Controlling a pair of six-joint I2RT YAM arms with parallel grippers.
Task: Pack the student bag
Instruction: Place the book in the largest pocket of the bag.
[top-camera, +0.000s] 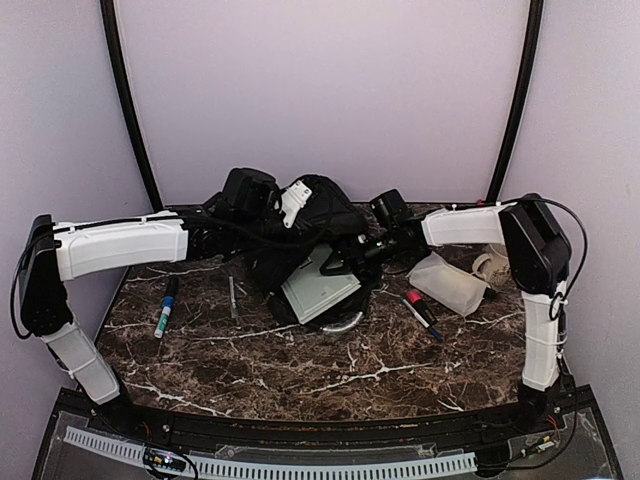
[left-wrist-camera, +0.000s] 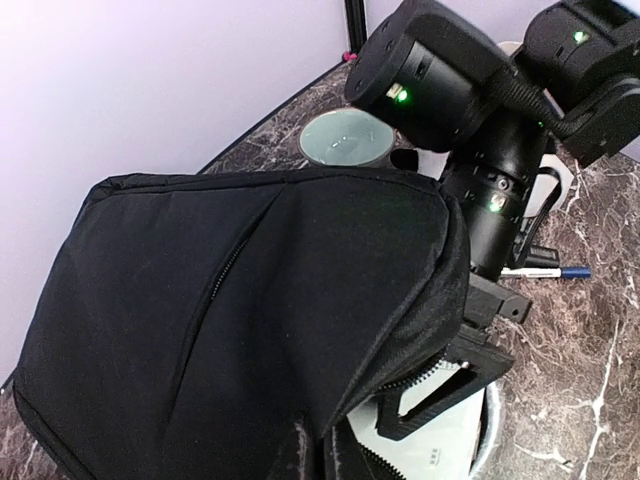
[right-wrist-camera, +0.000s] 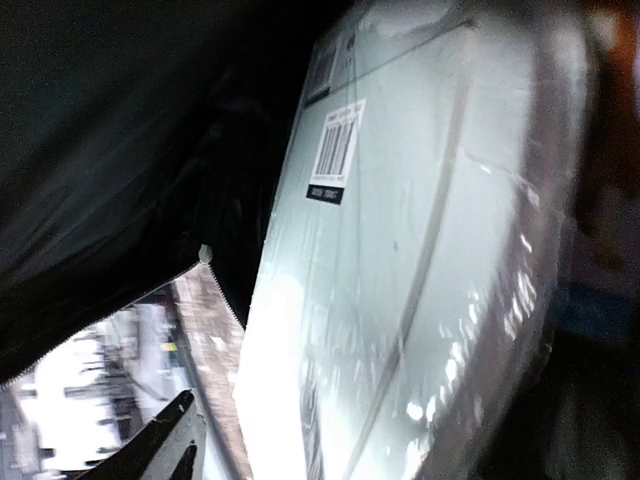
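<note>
My left gripper (top-camera: 258, 200) is clamped on the student bag (left-wrist-camera: 250, 320), fingers buried in fabric. The right gripper (top-camera: 348, 258), at the bag's mouth, is mostly hidden; I can't tell its opening.

Soft, even light falls from above in the overhead view, casting only faint shadows on the glossy brown white-veined marble surface (top-camera: 300, 370). The black corner poles (top-camera: 125, 100) bow outward with lens distortion. The large black soft fabric backpack (top-camera: 300, 225) reads as a near-featureless dark mass there, sharper in the left wrist view. The right wrist view is dim and blurred, with glare streaking the flat pale plastic-wrapped pack (right-wrist-camera: 420, 250).
</note>
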